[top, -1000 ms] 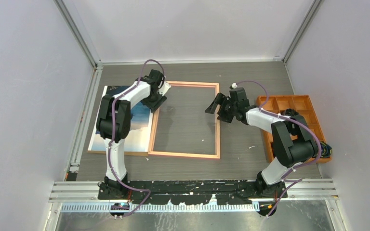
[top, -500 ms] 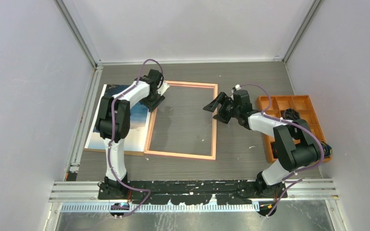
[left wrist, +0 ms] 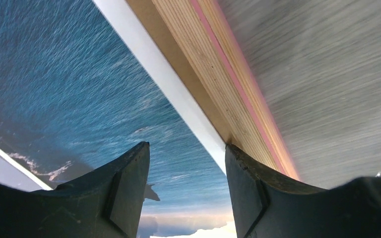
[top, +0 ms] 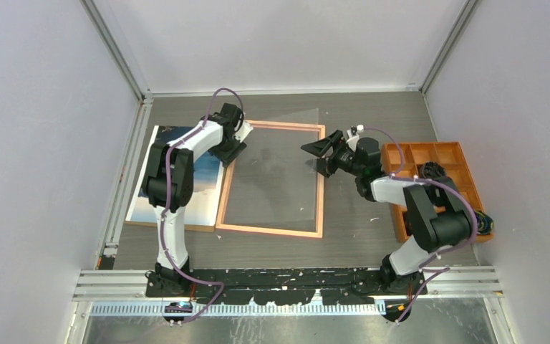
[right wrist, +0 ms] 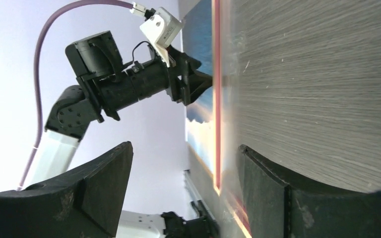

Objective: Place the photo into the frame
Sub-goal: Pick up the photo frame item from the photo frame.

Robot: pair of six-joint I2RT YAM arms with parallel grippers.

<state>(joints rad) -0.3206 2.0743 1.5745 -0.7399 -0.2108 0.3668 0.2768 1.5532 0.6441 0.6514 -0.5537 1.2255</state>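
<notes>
The frame, pink-fronted with a tan wooden edge, lies flat at the table's middle. Its clear pane looks tilted up along its right side. The photo, blue sea and pale sky, lies face up left of the frame, touching it. My left gripper is open and low over the frame's left rail. In the left wrist view its fingers straddle the photo beside the frame. My right gripper is open at the frame's right rail. The right wrist view shows the frame's pink edge between the fingers.
A brown backing board lies under the photo, its edge showing at the near side. An orange compartment tray with dark small parts stands at the right. Metal rails run along the left and near table edges.
The frame slid slightly left against the photo. My right gripper moved back and left and rose, tipping toward level, at the frame's right rail. The pane now shows raised on its right side.
</notes>
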